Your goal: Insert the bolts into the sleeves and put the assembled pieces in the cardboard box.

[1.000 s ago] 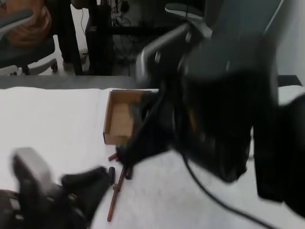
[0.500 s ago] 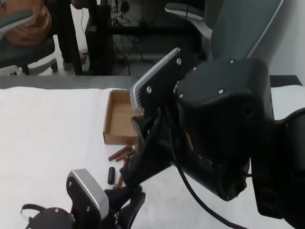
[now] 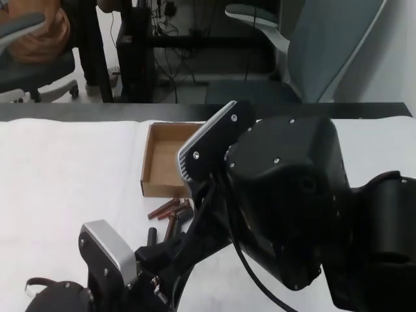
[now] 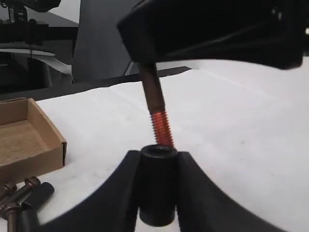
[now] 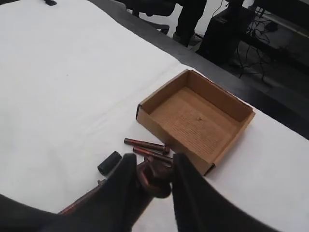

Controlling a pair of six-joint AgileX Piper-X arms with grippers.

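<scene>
The left arm sits low at the near edge of the counter, its wrist turned so the jaws point up and forward. The left jaws are clenched on a black sleeve, which stands upright between the 2 fingers with its open mouth on top.

The right arm hangs over the middle of the counter, higher than the left arm and bent steeply down at the wrist, so its jaws sit directly above the sleeve. The right jaws are clamped on the head end of a bolt. In the right wrist view the bolt's head shows between the 2 fingers. The bolt hangs nearly upright, leaning a little, with its reddish threaded end down. The tip meets the sleeve's mouth; whether it has entered the bore cannot be told.

The cardboard box lies on the counter beyond both jaws, open side up, with nothing in it. Just beside its near wall lie 2 loose bolts, side by side and almost touching. 2 loose sleeves lie on their sides close to them, a little farther from the box. A longer bolt lies near the right jaws, partly hidden by them.
</scene>
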